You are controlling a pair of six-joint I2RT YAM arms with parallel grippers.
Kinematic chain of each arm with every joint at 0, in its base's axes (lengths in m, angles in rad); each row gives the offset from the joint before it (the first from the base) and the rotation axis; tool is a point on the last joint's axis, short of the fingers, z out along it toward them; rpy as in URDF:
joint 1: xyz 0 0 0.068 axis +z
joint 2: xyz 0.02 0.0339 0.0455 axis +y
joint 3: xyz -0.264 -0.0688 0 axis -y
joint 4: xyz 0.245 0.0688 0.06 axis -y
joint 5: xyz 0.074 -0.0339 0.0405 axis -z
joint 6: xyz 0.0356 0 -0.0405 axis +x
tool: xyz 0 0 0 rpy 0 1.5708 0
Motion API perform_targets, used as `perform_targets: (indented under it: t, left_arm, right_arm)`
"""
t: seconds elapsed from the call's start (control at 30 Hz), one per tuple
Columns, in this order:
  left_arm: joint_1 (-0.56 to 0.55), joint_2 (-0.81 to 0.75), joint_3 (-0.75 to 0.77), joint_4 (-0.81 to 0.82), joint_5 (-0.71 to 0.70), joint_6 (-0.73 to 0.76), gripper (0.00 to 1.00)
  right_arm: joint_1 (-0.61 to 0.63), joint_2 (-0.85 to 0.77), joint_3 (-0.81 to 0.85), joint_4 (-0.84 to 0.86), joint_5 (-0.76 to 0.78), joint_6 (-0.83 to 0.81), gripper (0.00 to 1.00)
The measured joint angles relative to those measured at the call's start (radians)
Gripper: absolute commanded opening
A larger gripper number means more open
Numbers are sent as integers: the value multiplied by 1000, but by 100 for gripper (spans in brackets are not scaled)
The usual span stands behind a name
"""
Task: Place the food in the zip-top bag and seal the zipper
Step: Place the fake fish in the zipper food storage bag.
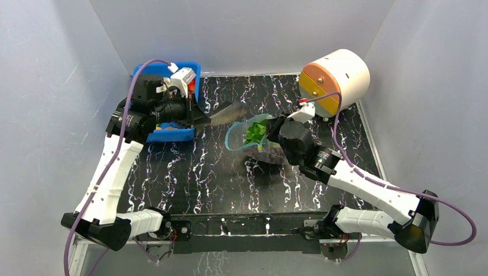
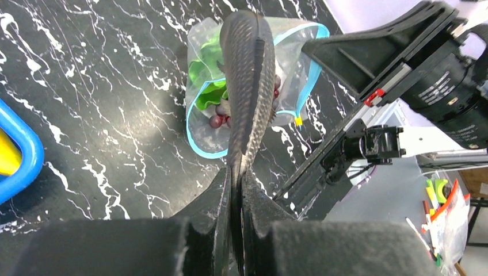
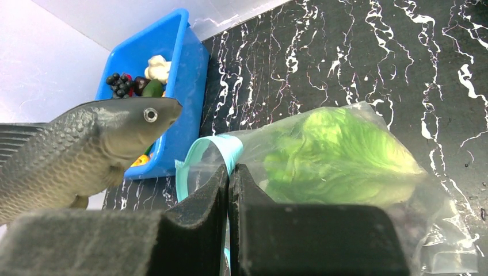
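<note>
A grey toy fish (image 2: 250,75) hangs by its tail from my left gripper (image 2: 236,178), which is shut on it; its head is still outside the zip-top bag (image 2: 201,132). Inside the bag lie a green lettuce head (image 3: 334,149) and dark grapes (image 2: 217,118). My right gripper (image 3: 229,172) is shut on the teal zipper (image 3: 230,146) at the bag's rim and holds the mouth open toward the fish (image 3: 86,149). From above, the fish (image 1: 227,114) spans the gap between the left gripper (image 1: 201,118) and the bag (image 1: 253,135).
A blue bin (image 1: 193,75) at the back left, behind the left arm, holds more toy food, among it a dark grape bunch (image 3: 121,83). A white cylinder with an orange face (image 1: 336,77) stands at the back right. White walls close in three sides.
</note>
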Motion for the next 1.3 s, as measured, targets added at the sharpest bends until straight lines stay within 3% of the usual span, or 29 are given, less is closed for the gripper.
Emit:
perform_targets:
  t: [0.6, 0.97, 1.3]
  left_arm:
    - [-24, -5, -58, -45, 119, 14, 0]
    - [-79, -31, -71, -73, 119, 60, 0]
    - [-83, 33, -78, -51, 173, 0, 0]
  right_arm:
    - [-1, -13, -30, 45, -26, -32, 0]
    - [-1, -67, -86, 60, -32, -80, 0]
    - [-1, -85, -101, 114, -100, -117, 0]
